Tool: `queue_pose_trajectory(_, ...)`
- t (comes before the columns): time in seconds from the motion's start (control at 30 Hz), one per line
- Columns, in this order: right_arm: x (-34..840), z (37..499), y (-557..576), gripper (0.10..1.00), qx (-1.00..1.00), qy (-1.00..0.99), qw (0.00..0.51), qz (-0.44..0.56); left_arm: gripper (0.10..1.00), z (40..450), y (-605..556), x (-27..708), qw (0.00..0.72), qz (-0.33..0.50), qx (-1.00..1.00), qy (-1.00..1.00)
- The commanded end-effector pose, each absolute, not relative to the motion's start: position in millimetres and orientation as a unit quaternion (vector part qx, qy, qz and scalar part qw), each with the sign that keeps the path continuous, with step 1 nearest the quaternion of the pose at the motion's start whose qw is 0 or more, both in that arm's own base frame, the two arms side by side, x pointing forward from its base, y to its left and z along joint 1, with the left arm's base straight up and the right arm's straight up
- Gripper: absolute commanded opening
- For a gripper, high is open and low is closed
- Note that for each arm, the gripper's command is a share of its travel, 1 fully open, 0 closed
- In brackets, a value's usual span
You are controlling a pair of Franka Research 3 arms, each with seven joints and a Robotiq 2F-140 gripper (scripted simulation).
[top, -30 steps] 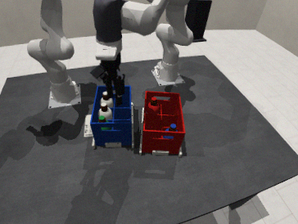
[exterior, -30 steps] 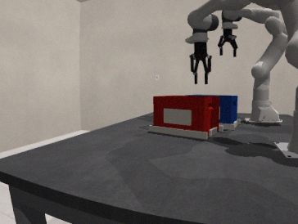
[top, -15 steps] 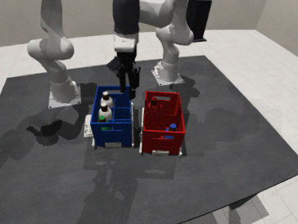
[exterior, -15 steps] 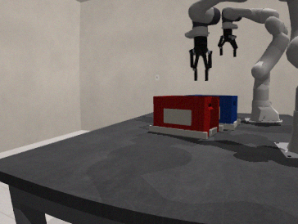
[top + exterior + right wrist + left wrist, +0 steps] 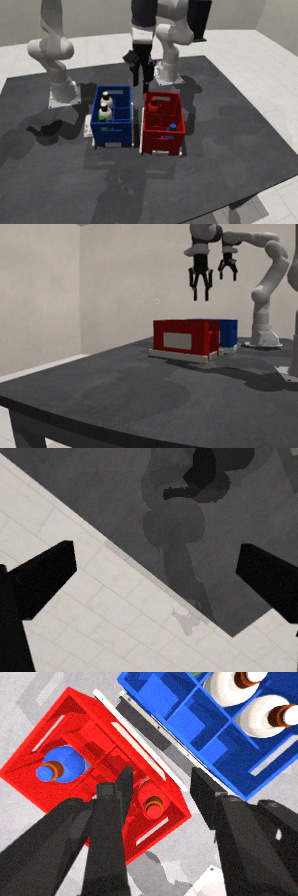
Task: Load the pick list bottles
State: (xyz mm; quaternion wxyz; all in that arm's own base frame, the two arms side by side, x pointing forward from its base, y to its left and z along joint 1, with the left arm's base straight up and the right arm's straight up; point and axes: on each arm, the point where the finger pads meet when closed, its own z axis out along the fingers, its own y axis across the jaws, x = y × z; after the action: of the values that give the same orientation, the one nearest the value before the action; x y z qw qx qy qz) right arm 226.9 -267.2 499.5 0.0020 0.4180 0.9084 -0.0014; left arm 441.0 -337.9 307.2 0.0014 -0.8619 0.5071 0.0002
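The blue crate (image 5: pixel 111 134) (image 5: pixel 229 332) (image 5: pixel 240 779) holds two white bottles (image 5: pixel 105 112) (image 5: pixel 231 686), one behind the other, and a green-capped bottle (image 5: pixel 101 118) at its front left. The red crate (image 5: pixel 161 143) (image 5: pixel 160 326) holds a red bottle (image 5: pixel 153 107) (image 5: pixel 148 791) and a blue bottle (image 5: pixel 172 129) (image 5: pixel 70 764) in opposite corners. The paper strip (image 5: pixel 88 126) lies left of the blue crate; its writing is unreadable here. My left gripper (image 5: pixel 141 85) (image 5: pixel 200 299) (image 5: pixel 161 780) is partly open and empty, above the red crate's back end. My right gripper (image 5: pixel 228 279) (image 5: pixel 157 557) is wide open and empty, far from the crates.
Both crates stand level, side by side with a narrow gap. Light rails (image 5: pixel 142 135) (image 5: pixel 176 356) run around their bases. The arm bases stand behind the crates. The right wrist view shows a table corner (image 5: pixel 232 628) and pale floor tiles (image 5: pixel 95 613).
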Motion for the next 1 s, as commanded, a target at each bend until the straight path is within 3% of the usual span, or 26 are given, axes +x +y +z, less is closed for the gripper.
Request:
queue_pose_trajectory(0.0,226,499,-266,1.0,0.42,0.908,0.0,0.0,0.442,312,-322,439,0.0,0.0,-0.854,0.52)
queue_pose_trajectory(0.97,226,499,-266,1.0,0.42,0.908,0.0,0.0,0.442,345,-203,421,0.0,0.0,-0.854,0.52)
